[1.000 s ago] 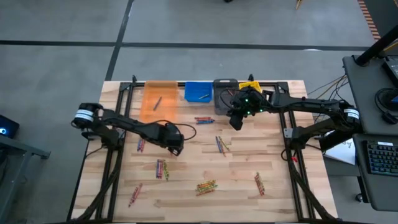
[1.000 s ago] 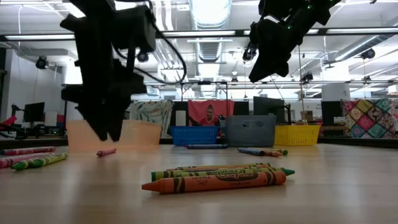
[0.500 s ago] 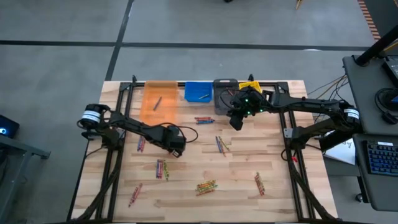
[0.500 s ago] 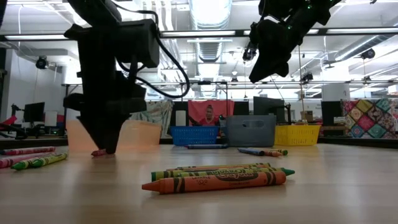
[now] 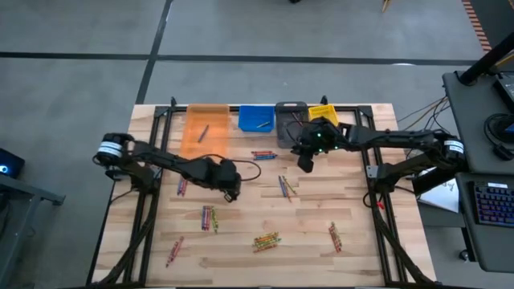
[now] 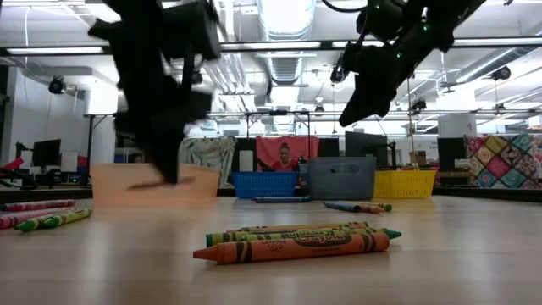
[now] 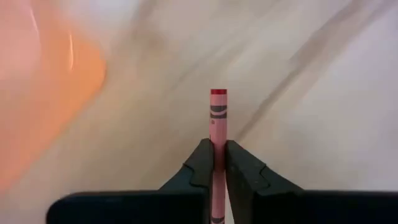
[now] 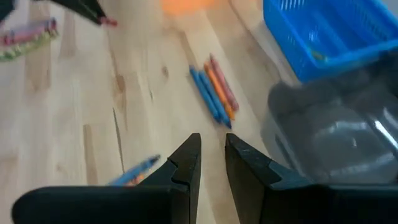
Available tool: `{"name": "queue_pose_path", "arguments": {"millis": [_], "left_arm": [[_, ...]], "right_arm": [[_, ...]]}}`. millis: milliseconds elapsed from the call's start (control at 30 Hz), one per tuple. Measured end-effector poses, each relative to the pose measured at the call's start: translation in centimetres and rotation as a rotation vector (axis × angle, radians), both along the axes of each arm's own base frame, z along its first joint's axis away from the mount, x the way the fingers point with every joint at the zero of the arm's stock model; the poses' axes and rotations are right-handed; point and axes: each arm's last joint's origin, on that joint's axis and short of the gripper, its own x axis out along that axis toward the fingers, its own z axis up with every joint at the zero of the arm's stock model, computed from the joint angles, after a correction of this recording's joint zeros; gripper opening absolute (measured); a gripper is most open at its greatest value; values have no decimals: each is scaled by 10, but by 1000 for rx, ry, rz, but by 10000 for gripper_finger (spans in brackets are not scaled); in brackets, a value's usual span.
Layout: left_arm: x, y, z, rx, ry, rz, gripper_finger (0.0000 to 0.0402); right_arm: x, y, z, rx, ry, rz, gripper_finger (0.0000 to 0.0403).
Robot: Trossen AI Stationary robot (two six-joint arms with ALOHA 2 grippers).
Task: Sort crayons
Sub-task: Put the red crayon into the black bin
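My left gripper (image 5: 230,193) hangs over the table's left middle, shut on a red crayon (image 7: 218,115). In the low view it (image 6: 167,174) is blurred, above the tabletop. My right gripper (image 5: 305,164) hovers near the grey bin (image 5: 291,122); its fingers (image 8: 212,146) stand slightly apart with nothing between them. More crayons lie flat on the wood in small groups: (image 5: 263,154), (image 5: 284,186), (image 5: 209,217), (image 5: 267,240). An orange bin (image 5: 205,131), a blue bin (image 5: 256,118) and a yellow bin (image 5: 324,111) line the far edge. My left gripper pinches the red crayon between its two fingers, on the paper-wrapped shaft (image 7: 218,142). The crayon's flat end (image 7: 218,93) sticks out past the fingertips. The fingers come steeply from above. The crayon is lifted clear of the table.
Further crayon groups lie at the near right (image 5: 334,237), the near left (image 5: 175,250) and the left (image 5: 182,186). Black frame rails (image 5: 371,172) run along both table sides. In the low view, crayons (image 6: 296,241) lie close to the camera.
My left gripper has sunk onto the red crayon on the table, shut on it, and risen again while rolling its wrist; the crayon is now lifted clear. My right gripper has dipped a little and tipped further down.
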Motion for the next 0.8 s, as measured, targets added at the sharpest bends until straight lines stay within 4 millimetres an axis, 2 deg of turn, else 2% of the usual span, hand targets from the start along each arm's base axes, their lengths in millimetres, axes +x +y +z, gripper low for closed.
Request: {"name": "queue_pose_path", "arguments": {"millis": [100, 267, 400, 567, 800], "left_arm": [[2, 1, 27, 63, -133, -92, 1], [8, 1, 83, 205, -515, -295, 1], [9, 2, 112, 310, -778, -416, 1], [17, 5, 126, 392, -936, -465, 0], [35, 12, 122, 468, -1025, -460, 0]], "right_arm": [[4, 2, -6, -21, -123, 32, 63], [9, 12, -6, -67, -428, 170, 63], [8, 23, -4, -111, -584, 220, 63], [10, 37, 1, -129, -657, 277, 64], [17, 48, 14, -163, -696, 329, 91]]}}
